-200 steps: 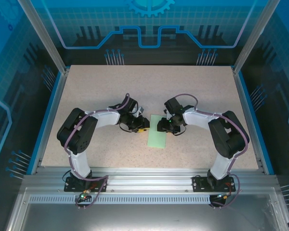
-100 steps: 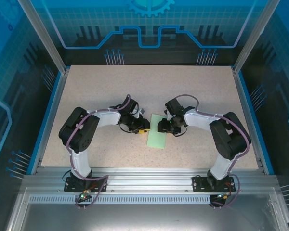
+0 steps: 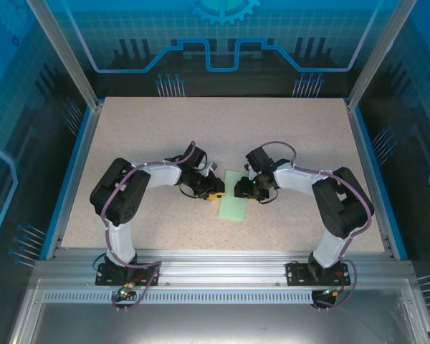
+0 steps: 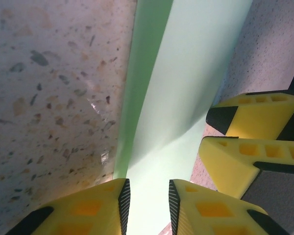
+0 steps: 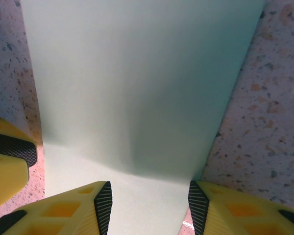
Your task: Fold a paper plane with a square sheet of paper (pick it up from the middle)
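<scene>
Folding the square sheet of paper (image 3: pixel 233 203), already halved (I judge).
Left claw (image 4: pixel 146 198) slightly apart, right claw (image 5: pixel 149 200) half open; next, pinch one corner precisely.

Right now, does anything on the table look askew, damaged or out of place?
No tear or spill. The sheet of paper isn't lying flat: in the left wrist view its pale surface seems to bow up beside a darker green strip along one long edge. From above it sits slightly slanted.
</scene>
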You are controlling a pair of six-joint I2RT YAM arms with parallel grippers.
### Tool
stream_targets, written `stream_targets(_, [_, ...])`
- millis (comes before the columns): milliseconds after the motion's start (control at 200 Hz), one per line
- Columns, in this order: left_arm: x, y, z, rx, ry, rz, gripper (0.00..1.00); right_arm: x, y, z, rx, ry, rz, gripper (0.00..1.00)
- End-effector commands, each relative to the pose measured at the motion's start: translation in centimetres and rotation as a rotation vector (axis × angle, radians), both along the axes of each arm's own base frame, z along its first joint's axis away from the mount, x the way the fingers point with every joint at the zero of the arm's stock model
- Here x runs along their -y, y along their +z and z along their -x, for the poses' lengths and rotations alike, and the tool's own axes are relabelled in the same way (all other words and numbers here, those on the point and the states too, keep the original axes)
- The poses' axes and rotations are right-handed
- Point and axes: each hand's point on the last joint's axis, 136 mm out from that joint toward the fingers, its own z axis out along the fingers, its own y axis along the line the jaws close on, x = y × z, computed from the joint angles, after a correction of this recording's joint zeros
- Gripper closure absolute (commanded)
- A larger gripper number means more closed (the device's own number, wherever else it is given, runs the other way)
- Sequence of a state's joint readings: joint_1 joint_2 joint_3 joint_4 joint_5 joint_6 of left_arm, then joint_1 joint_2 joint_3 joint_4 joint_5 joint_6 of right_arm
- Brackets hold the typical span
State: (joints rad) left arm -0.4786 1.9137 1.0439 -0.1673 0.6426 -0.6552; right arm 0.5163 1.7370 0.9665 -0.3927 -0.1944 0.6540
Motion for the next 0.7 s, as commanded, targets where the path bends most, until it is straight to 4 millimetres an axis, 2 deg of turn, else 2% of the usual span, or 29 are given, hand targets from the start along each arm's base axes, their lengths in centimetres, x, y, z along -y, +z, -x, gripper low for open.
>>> stream_targets(0, [1.1, 0.6, -0.3, -0.007, -0.021, 0.044, 0.69, 0.3, 0.2, 0.7, -0.015, -0.002, -0.013, 0.50])
stream_targets(275, [0.8, 0.8, -0.2, 0.003, -0.015, 0.033, 0.68, 0.3, 0.3, 0.8, -0.011, -0.001, -0.010, 0.51])
stream_targets(545, [-0.4, 0.5, -0.2, 0.039, 0.010, -0.044, 0.61, 0.5, 0.3, 0.7, -0.013, -0.007, -0.002, 0.51])
stream_targets(695, [-0.1, 0.3, -0.2, 0.024, 0.008, -0.026, 0.61, 0.5, 0.4, 0.7, -0.011, -0.006, -0.002, 0.51])
